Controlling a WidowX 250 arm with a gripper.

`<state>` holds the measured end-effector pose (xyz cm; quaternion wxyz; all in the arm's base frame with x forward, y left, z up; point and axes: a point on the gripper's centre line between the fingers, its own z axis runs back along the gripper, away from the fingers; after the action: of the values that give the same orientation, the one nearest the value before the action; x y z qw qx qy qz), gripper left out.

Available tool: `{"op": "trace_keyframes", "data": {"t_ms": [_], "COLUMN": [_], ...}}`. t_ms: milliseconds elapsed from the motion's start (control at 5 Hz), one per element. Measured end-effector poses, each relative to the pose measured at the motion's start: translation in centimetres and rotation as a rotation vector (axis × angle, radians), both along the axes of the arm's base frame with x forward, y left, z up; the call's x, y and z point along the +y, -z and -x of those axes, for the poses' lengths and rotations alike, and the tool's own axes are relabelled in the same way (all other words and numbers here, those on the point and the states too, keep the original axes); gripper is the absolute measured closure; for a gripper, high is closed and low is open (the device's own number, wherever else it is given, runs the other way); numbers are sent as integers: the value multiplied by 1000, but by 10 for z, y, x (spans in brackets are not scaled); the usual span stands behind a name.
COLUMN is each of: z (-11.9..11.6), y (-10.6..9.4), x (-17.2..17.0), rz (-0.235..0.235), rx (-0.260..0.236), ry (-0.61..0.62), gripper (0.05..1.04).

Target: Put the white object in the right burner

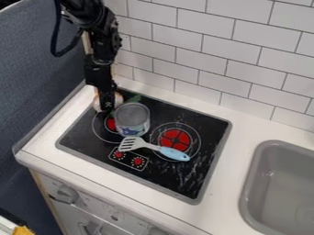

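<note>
White object (96, 103) is placed at the far left of the stove (205, 163), with the gripper (107, 109) positioned at it, presumably for transfer to the right burner (175, 139) of 2, though whether it is gripped cannot be told.

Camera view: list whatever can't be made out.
In the camera view:
- Pale round object: partly hidden behind the end effector.
- Green item: too small to identify.
- Left burner: right part hidden by the metal pot.
- Right burner: lower edge partly hidden by the spatula.
- Sink: cut off by right and bottom edges.
- Yellow object: cut off by the bottom edge.
</note>
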<state>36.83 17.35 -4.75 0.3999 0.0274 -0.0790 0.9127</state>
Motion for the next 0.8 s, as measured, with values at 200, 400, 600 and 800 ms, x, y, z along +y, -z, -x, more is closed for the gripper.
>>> {"op": "trace_keyframes", "data": {"t_ms": [200,400,600,800], "z": [0,2,-1,-2], "y": [-36,-64,-75,-71], "x": [0,-13,-46,-93], "rz": [-21,-8,-3,28], "rx": [-59,-103,-99,-55], "ry": [-36,-57,-56,-17], "gripper": [470,470,470,470]}}
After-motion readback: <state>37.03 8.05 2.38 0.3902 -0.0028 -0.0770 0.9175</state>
